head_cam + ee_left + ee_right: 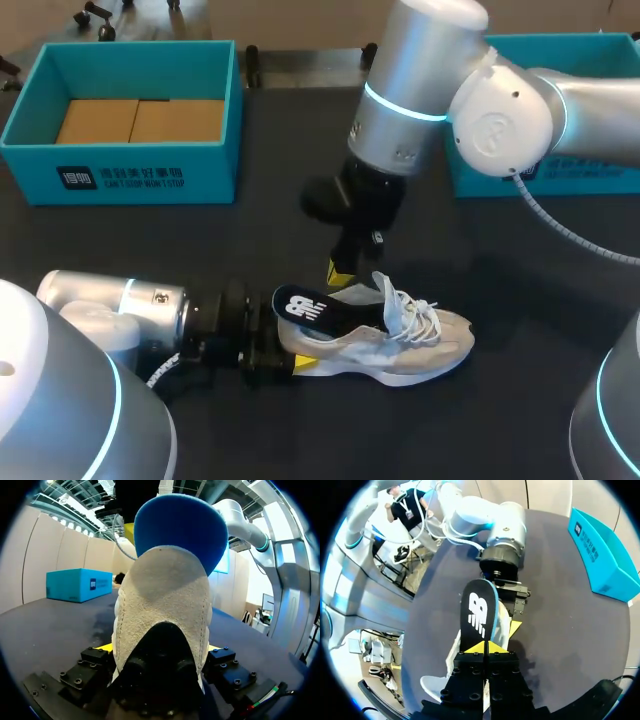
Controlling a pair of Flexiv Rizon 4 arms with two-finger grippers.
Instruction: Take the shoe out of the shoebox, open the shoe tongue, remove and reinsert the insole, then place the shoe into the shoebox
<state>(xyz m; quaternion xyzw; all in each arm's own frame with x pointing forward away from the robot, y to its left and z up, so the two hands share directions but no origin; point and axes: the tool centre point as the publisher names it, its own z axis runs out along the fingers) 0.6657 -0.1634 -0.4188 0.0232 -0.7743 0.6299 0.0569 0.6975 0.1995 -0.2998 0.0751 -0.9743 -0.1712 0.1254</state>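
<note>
Closest in, hold the shoe [420, 345] by its heel in the left tool [292, 352], reaching in low from the near left, both yellow-tipped fingers pressed against the heel from its two sides and so closed on it. In the left wrist view, see little but the pale suede heel filling the space between those fingers, with the blue underside of the insole [303, 305] standing above it. Have the shoe resting sole-down on the dark tabletop [520, 320], heel toward the left arm, toe pointing right, white laces [418, 318] loose over the tongue. Just past the heel, find the insole partly out of the shoe, heel end tilted up over the collar, dark top face with a white mark showing. Pinch that insole at the part nearer the toe with the right tool [342, 272], hanging down from the arm entering at the right, yellow tips closed on it with almost no gap in the right wrist view. Farther back, at the far left, note a teal shoebox [200, 165], open on top, well apart from the shoe, with brown cardboard [140, 120] lying inside. At the far right, make out a second teal box [600, 178], partly hidden behind the right arm.
</note>
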